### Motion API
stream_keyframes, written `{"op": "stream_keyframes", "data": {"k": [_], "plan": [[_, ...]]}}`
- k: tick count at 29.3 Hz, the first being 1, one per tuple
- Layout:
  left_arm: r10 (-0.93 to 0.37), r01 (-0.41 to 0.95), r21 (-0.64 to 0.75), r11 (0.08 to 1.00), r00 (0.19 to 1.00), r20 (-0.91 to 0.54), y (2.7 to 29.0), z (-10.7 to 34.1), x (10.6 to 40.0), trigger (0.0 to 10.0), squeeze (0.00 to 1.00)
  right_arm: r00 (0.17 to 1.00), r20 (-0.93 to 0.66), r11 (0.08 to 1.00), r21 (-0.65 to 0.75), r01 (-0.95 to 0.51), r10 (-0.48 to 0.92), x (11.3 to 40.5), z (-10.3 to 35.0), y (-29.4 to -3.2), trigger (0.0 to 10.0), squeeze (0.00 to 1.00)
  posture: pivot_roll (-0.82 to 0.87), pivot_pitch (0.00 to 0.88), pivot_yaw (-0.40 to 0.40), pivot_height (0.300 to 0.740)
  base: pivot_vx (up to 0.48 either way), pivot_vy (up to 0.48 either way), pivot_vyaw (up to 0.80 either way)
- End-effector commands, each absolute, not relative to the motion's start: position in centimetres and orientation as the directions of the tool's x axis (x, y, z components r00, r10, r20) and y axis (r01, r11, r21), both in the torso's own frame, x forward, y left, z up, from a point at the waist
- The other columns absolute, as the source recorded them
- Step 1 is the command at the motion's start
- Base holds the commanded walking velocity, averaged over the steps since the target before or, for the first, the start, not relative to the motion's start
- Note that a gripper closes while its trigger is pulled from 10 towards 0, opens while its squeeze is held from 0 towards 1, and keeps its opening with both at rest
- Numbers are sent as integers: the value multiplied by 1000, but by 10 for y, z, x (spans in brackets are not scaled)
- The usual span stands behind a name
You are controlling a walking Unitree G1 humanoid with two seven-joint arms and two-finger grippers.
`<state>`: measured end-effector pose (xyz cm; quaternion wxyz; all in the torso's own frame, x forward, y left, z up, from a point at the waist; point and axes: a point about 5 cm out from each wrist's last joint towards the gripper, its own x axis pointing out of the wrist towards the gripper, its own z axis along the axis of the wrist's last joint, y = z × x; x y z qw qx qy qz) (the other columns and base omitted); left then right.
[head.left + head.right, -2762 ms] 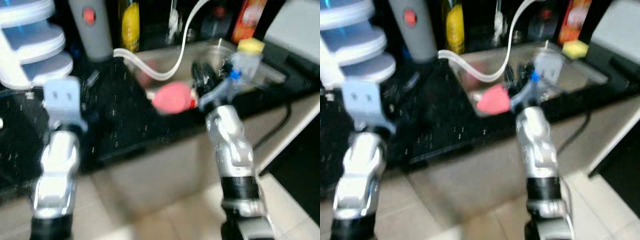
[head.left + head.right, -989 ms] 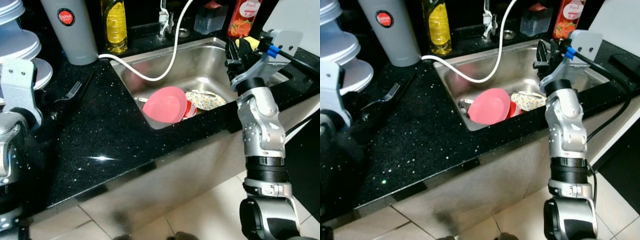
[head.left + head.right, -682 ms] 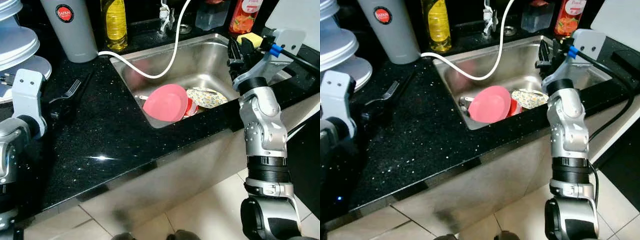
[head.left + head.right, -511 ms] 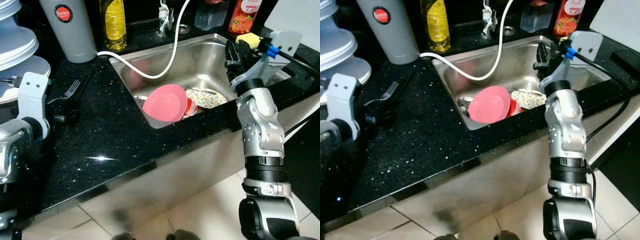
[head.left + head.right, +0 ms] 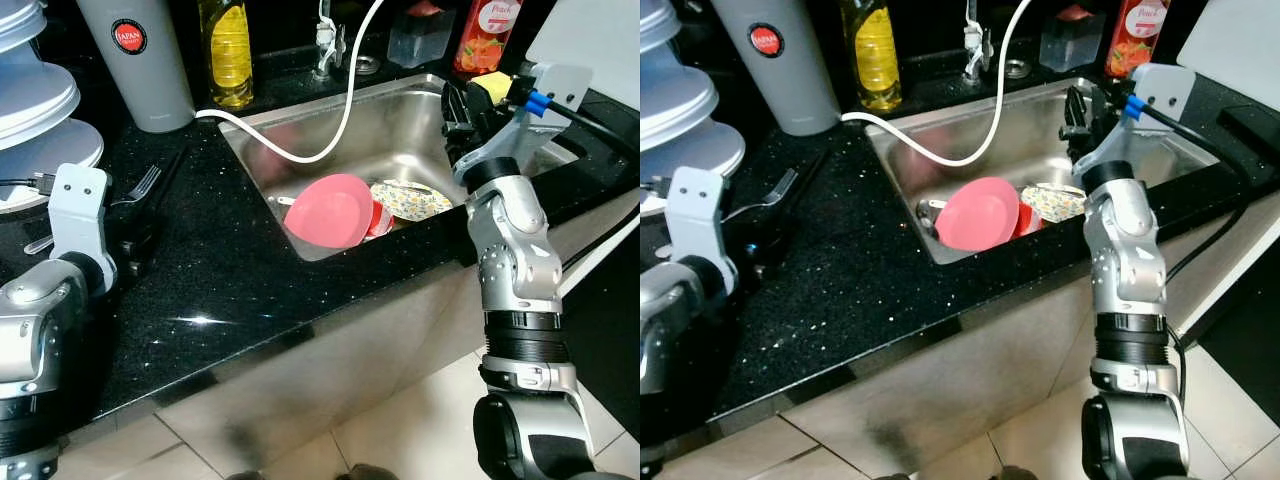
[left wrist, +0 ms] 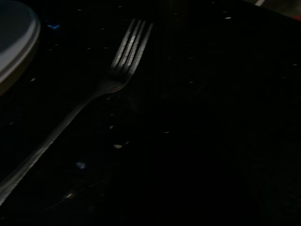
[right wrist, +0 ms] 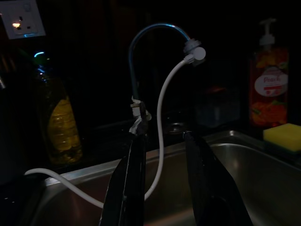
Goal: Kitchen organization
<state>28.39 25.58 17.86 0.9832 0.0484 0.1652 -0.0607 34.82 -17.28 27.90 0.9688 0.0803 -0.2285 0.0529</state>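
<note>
A silver fork [image 5: 141, 184] lies on the black counter [image 5: 230, 270] left of the sink; the left wrist view shows the fork [image 6: 113, 80] close up on the dark stone. My left gripper [image 5: 140, 225] rests on the counter right by the fork. In the steel sink [image 5: 400, 130] a pink plate [image 5: 328, 210] leans against a red cup [image 5: 378, 215] and a patterned plate [image 5: 412, 198]. My right gripper [image 7: 162, 188] is held open and empty above the sink's right side, pointing at the tap [image 7: 141, 70].
A white hose [image 5: 340, 110] runs from the tap across the sink onto the counter. A grey canister [image 5: 135, 60], a yellow oil bottle [image 5: 228, 50], an orange soap bottle [image 7: 269, 87] and a yellow sponge [image 7: 282, 136] line the back. White stacked trays [image 5: 35, 110] stand far left.
My left arm has come forward and to the right, bringing its gripper down beside the fork. My right gripper has stayed over the sink. The early blur has cleared.
</note>
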Motion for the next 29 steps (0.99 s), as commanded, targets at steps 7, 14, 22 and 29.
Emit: {"op": "stream_keyframes", "data": {"k": [7,14,22,29], "plan": [[-57,81,38,996,906,-419,252,157,284,0,0,888,451,975,143,-168,86,351,283,-167,10000,0,49,37,-9,740,0,0,0],[13,1,62,998,974,-226,250,192,291,10000,0,883,463,976,144,-163,79,350,287,-169,10000,0,-5,17,-8,740,0,0,0],[33,-36,80,996,999,41,251,258,295,10000,0,875,480,976,151,-157,67,346,289,-168,10000,0,-36,0,22,740,0,0,0],[-124,124,8,992,988,90,233,271,298,10000,0,871,488,975,162,-151,54,345,289,-168,10000,0,-40,0,35,740,0,0,0]]}}
